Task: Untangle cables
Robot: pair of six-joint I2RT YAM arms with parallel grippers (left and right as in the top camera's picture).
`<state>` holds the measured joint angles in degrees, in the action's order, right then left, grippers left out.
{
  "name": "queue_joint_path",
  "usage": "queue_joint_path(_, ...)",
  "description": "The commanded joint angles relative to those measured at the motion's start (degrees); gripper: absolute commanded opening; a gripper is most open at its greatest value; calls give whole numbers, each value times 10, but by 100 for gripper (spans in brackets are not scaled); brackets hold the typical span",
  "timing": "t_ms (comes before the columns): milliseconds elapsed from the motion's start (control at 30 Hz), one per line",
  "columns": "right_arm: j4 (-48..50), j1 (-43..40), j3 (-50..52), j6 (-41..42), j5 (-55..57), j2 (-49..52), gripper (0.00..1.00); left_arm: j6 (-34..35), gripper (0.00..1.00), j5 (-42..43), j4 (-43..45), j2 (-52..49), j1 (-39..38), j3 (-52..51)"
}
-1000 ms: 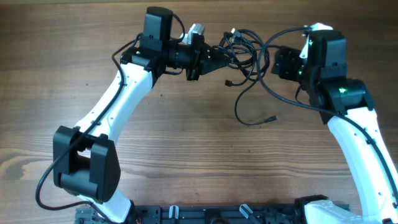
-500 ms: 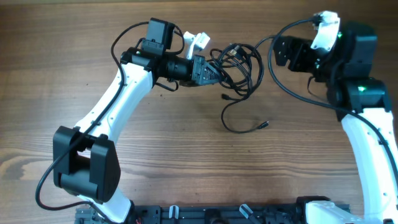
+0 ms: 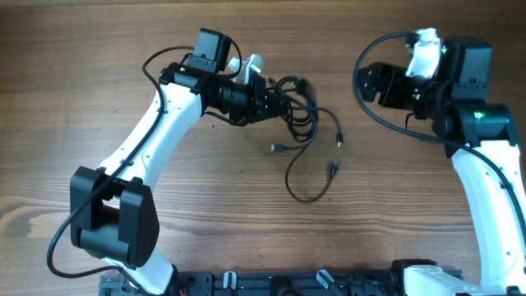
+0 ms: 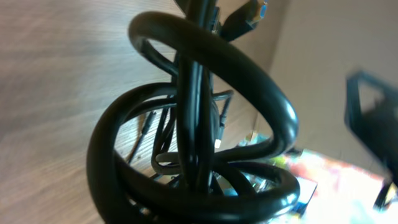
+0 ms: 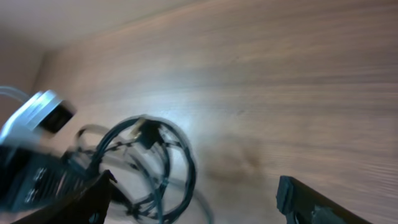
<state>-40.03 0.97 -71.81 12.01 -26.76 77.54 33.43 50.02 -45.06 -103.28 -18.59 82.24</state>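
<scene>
Several cables (image 3: 297, 107) bunched in left pincer (image 3: 277, 102)

White arms (image 3: 156, 136), black joints (image 3: 234, 94) and wires (image 3: 357, 78)

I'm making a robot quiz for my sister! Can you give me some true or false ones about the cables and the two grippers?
1. The left gripper is shut on the bundle of cables. True.
2. The right gripper holds a cable. False: it is open and empty, apart from the bundle.
3. The cables are white. False: they are black.
4. Part of the cables lies loose on the wooden table. True.
</scene>
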Motion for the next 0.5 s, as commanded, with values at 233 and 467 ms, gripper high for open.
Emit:
queue_joint_path(233, -64, 87, -2, -120, -94, 63, 74, 183, 4, 63, 86, 4, 2, 3)
queue_joint_path(467, -59, 104, -2, -96, -35, 125, 61, 182, 4, 66, 87, 4, 2, 3)
